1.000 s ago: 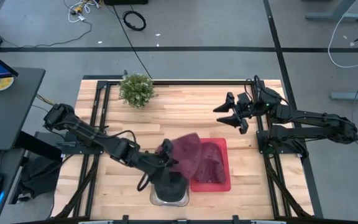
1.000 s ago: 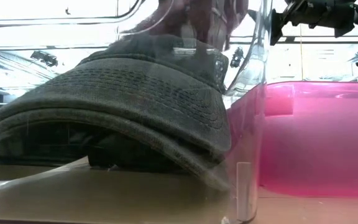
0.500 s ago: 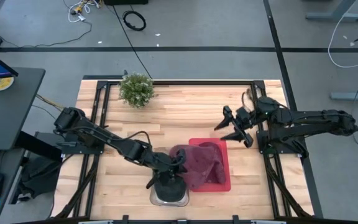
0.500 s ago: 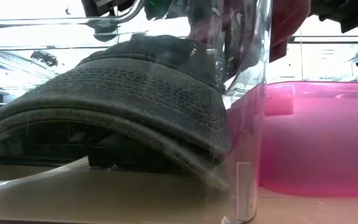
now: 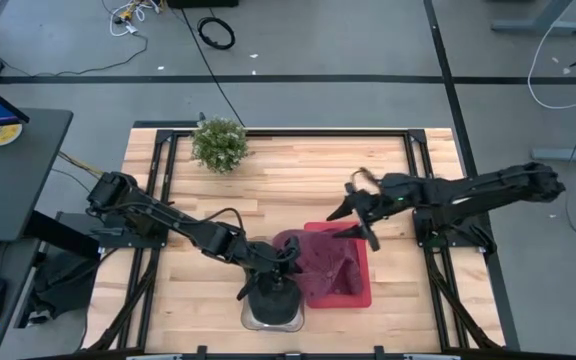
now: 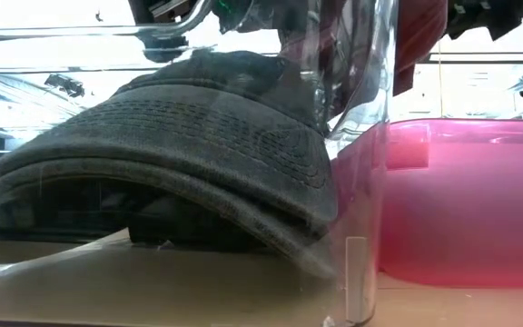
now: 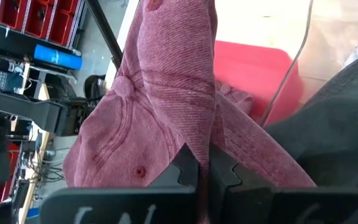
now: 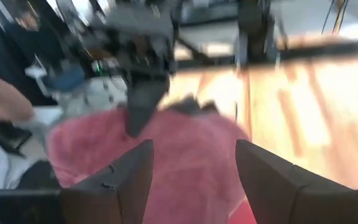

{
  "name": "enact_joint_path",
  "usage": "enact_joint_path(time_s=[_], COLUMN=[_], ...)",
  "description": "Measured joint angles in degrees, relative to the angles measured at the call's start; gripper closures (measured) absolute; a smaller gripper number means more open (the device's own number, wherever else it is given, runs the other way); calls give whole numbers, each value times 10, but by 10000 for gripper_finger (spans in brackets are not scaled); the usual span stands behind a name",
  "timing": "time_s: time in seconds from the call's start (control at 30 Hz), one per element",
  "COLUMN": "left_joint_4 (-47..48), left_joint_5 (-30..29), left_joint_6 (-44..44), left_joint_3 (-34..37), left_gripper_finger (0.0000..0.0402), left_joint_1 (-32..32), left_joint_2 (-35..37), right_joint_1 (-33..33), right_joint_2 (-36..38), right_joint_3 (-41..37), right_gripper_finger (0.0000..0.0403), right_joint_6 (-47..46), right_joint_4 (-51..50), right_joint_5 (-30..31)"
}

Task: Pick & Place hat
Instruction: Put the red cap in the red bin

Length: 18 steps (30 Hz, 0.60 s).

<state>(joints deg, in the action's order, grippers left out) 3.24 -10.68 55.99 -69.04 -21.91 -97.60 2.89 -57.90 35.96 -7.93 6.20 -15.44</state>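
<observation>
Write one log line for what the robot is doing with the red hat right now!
left gripper: shut on maroon cap, over red bin | right gripper: open, near cap | dark cap: in clear container

Plant sits upper left on the surface; bin lies lower centre; clear box just left of it holds a cap; hat drapes over the bin.

Overhead, table-level, two wrist views — close.

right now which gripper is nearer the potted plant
Left. The left gripper is shut on the red hat near the table's front; the right gripper hovers farther across from the potted plant.
</observation>
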Motion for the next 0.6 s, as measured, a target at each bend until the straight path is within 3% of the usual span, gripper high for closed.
enact_joint_path(time_s=[0.2, 0.47, 0.6], left_joint_4=[1, 7, 12], left_joint_5=[0, 0, -2], left_joint_6=[-1, -14, -14], left_joint_3=[0, 0, 0], left_gripper_finger=[399, 399, 399], left_joint_1=[-1, -2, -2], left_joint_2=[0, 1, 1], right_joint_1=[17, 30, 30], right_joint_2=[-112, -237, -276], right_joint_3=[99, 179, 208], right_gripper_finger=[172, 172, 199], right_joint_6=[-10, -4, 6], right_joint_4=[-123, -205, -243], right_joint_5=[27, 25, 24])
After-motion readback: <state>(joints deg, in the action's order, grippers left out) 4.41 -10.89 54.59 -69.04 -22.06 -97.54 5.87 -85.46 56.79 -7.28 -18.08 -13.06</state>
